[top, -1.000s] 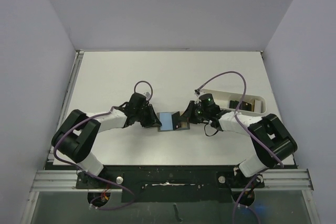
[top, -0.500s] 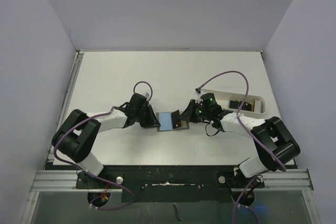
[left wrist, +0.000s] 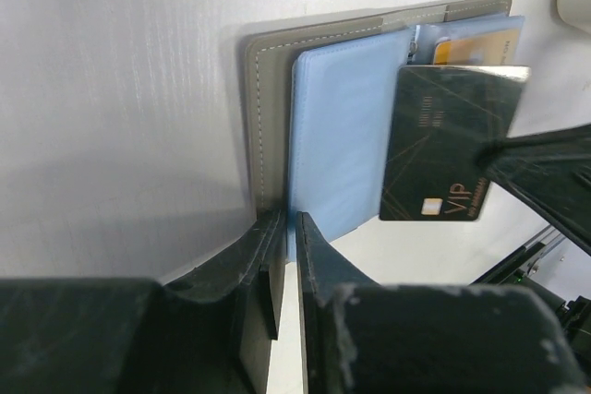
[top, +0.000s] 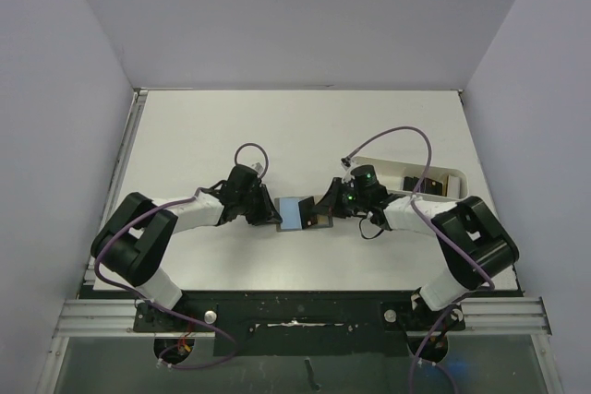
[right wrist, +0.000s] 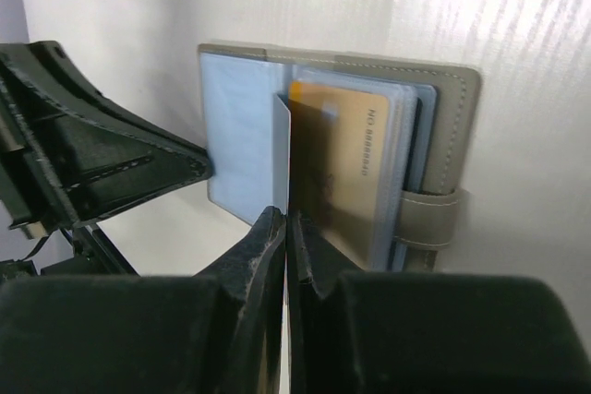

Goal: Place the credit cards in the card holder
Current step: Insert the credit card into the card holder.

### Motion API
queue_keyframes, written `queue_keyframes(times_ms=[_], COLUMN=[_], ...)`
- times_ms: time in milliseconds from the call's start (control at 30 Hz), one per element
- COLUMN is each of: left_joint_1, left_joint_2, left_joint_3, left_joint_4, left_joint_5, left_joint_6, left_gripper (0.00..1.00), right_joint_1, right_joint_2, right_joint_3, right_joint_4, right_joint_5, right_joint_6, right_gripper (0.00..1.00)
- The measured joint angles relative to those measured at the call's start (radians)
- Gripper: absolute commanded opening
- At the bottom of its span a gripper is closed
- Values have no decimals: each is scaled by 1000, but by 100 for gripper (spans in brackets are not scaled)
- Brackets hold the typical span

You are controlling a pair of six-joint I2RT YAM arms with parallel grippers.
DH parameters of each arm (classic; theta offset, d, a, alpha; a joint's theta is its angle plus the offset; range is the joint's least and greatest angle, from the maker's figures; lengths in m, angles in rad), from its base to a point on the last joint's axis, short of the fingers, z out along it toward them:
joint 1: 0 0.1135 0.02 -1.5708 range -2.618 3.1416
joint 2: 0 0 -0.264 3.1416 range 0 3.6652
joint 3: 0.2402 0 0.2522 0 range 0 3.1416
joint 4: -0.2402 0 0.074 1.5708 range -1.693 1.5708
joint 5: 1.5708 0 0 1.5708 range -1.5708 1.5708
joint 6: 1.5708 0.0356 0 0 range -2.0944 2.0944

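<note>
**Just above the open card holder, a dark card held on edge**

Nearest, along the near edge of the worktop [top: 277, 126], the two arm bases sit side by side, and both arms bend inward to meet at its middle. The left gripper [left wrist: 284, 248] lies low at the worktop. Its jaws are drawn narrow and pinch the left edge of the card holder [top: 297, 213], with the grey cover and the light blue lining caught between the fingers. The card holder lies opened flat at the middle of the worktop, its blue lining facing up and its grey cover showing as a stitched border around it.

From the right, the right gripper [right wrist: 286, 232] has its jaws closed tight on a dark card [left wrist: 452, 145]. The card stands on edge over the card holder, close to the fold between its two halves. Its face carries thin gold lines and the gold letters "VIP". Whether its leading edge touches a pocket cannot be told. Just beside it, a gold card [right wrist: 346, 159] sits in a clear pocket of the right half. A grey strap [right wrist: 429, 219] lies across the card holder's right edge.

Farther back, toward the right edge of the worktop, lies an oblong white tray [top: 392, 173]. In its right end are a few dark pieces [top: 434, 182], too small to make out.
</note>
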Motion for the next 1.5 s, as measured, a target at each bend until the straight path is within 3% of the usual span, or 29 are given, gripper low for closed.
queue_keyframes(times_ms=[1033,1500], left_joint_1=[-2,-10], left_joint_2=[-2,-13], left_joint_3=[-8,-23], left_joint_4=[15,32], left_joint_5=[0,-15], left_joint_6=[-8,-16], left_gripper=[11,11], right_joint_1=[-35,-18], right_joint_2=[113,149], right_joint_3=[26,28], right_joint_4=[42,111], right_joint_5=[-54,-76], right_joint_6=[-74,-32], right_gripper=[0,0])
